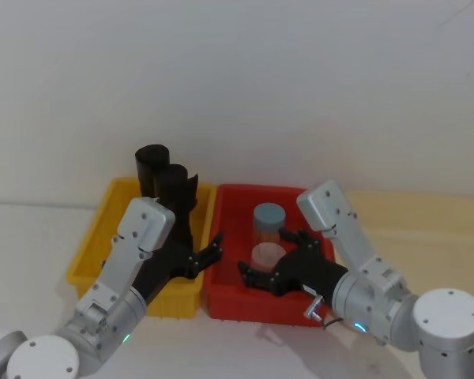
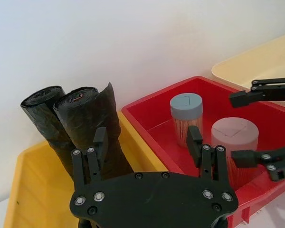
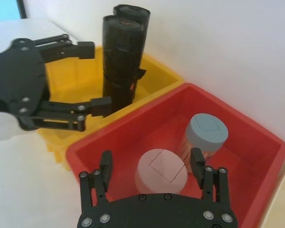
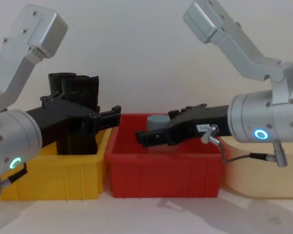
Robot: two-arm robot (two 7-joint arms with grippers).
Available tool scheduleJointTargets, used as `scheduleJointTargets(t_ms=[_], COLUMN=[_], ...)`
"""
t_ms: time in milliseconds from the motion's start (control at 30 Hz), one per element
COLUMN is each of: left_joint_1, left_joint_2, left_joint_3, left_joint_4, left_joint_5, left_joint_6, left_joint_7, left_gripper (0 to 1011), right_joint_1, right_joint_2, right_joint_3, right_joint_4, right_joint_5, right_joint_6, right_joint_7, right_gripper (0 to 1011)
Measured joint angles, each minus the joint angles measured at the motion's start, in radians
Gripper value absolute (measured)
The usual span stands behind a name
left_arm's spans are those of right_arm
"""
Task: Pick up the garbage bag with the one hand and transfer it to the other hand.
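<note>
The garbage bag [image 1: 179, 189] [image 2: 88, 123] [image 3: 119, 61] [image 4: 83, 92] is the nearer of two black rolls standing upright in the yellow bin [image 1: 87, 264]; its top is wide and ragged. My left gripper [image 1: 211, 249] [image 2: 147, 140] [image 4: 105, 118], on the green-lit arm, is open over the yellow bin's right side. Its fingertips are just short of the roll and hold nothing. My right gripper [image 1: 265, 257] [image 3: 151, 161] [image 4: 156, 126], on the blue-lit arm, is open over the red bin [image 1: 221, 296], facing the left one, with nothing in it.
A second black roll [image 1: 151, 164] stands behind the first. The red bin holds a jar with a blue-grey lid [image 1: 268, 216] and a jar with a pale lid [image 1: 267, 254], under the right gripper. A beige tray [image 1: 426, 229] lies to the right. A white wall is close behind.
</note>
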Motion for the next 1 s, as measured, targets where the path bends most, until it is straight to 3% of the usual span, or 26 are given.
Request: scheduleJointTargets(t_ms=[400,767,1000], left_joint_1=[0.0,0.0,0.0], left_joint_2=[0.0,0.0,0.0], left_joint_3=[0.0,0.0,0.0], left_joint_4=[0.0,0.0,0.0], left_joint_5=[0.0,0.0,0.0], left_joint_6=[0.0,0.0,0.0], left_joint_7=[0.0,0.0,0.0], left_gripper=[1000,1000,1000], right_joint_1=[0.047,0.064,0.071], right_joint_2=[-0.038,-0.047,-0.05], right_joint_3=[0.005,0.006,0.005], right_joint_4=[0.09,0.124,0.136], right_joint_5=[-0.01,-0.012,-0.012], right_joint_6=[-0.001,0.001,0.003], right_joint_7=[0.0,0.025,0.036], right_gripper=[1000,1000,864])
